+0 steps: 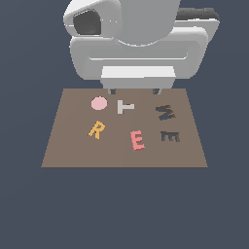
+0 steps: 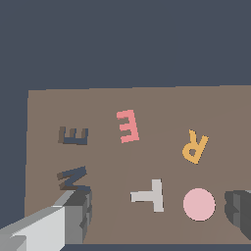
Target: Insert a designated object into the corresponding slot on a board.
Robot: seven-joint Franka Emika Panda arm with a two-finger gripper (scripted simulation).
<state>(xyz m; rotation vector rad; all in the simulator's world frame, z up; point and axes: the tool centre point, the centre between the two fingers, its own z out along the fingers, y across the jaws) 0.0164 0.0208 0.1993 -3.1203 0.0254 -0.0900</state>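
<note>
We see the salmon-red letter E [image 1: 137, 140] lying flat on the brown board [image 1: 68, 151], toward the board's near edge in the exterior view and slightly tilted. Just beside it, toward the exterior view's right, sits the dark E-shaped slot [image 1: 170, 136], apart from the letter and not touching it. Above that slot in the same view lies a dark N-shaped recess [image 1: 166, 113]. An orange R [image 1: 97, 130] rests toward the exterior view's left, with a pink disc [image 1: 98, 103] beyond it and a grey T [image 1: 125, 106] lying on its side near the board's far edge. Our gripper [image 1: 134, 90] hangs over the far edge of the board, well apart from the letter E, with the T and bare mat between them. In the wrist view its two fingers [image 2: 81, 211] stand wide apart, one by the N-shaped recess and the other past the pink disc, with nothing between them but the mat, the T and the disc below. The letter E [image 2: 128, 126] lies outside that gap, farther out on the board.
</note>
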